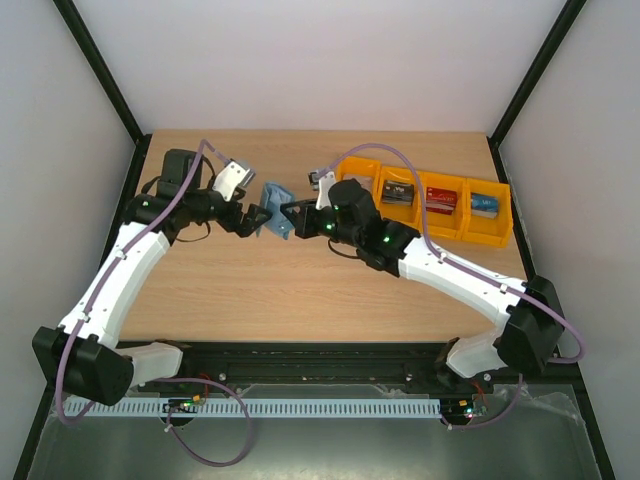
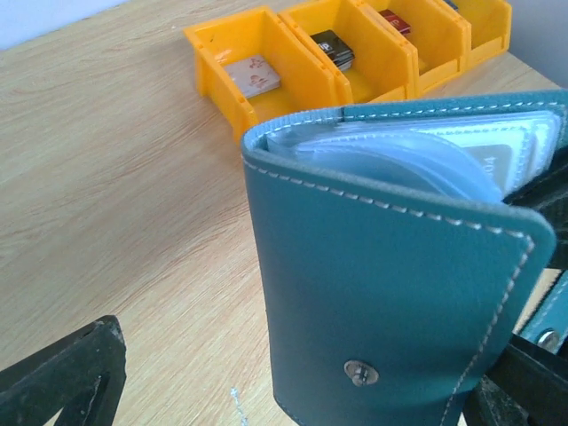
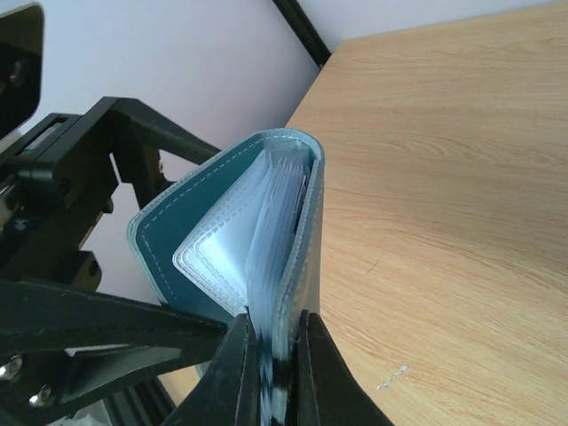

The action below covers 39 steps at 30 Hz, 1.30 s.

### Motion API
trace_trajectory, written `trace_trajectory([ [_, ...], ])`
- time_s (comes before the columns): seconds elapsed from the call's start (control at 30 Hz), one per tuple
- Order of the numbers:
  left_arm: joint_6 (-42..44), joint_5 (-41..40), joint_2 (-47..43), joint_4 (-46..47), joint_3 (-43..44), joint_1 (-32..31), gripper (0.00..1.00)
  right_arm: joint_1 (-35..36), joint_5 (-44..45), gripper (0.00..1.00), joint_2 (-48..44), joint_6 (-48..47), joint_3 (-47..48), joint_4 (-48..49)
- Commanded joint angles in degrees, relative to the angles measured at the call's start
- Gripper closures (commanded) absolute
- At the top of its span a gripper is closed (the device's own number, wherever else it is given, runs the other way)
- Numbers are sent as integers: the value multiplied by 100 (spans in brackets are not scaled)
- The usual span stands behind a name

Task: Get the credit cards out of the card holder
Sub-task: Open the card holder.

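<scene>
The teal card holder is held upright above the table between both arms. My right gripper is shut on its right cover and several clear pocket sheets, with the wallet spread open above the fingers. In the left wrist view the card holder fills the space between the fingers of my left gripper, which stand wide apart; the left finger is clear of it. A grey card shows inside a pocket. Other cards lie in the bins: pale, black, red, blue.
A row of orange bins stands at the back right of the table, just behind the right arm; it also shows in the left wrist view. Black frame posts and white walls close in the table on both sides.
</scene>
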Motion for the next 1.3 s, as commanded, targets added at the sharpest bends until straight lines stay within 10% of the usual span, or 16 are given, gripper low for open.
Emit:
trace_trajectory([
  [0.0, 107, -121, -4, 6, 14, 134, 5, -45, -1163, 98, -368, -270, 87, 521],
  [0.2, 572, 1709, -82, -453, 7, 165, 13, -108, -2202, 98, -442, -364, 3, 972],
  [0.37, 793, 1954, -155, -695, 108, 215, 75, -200, -2583, 98, -570, -545, -94, 1116],
  [0.47, 801, 2082, -192, -730, 118, 266, 96, -347, -2522, 98, -704, -545, -232, 1118],
  [1.0, 1772, 3594, -221, -1595, 442, 618, 98, -802, -3057, 45, -1182, -1478, -826, 693],
  [1.27, 2109, 3683, -235, -1849, 509, 633, 98, -897, -2837, 39, -1162, -1984, -763, 211],
])
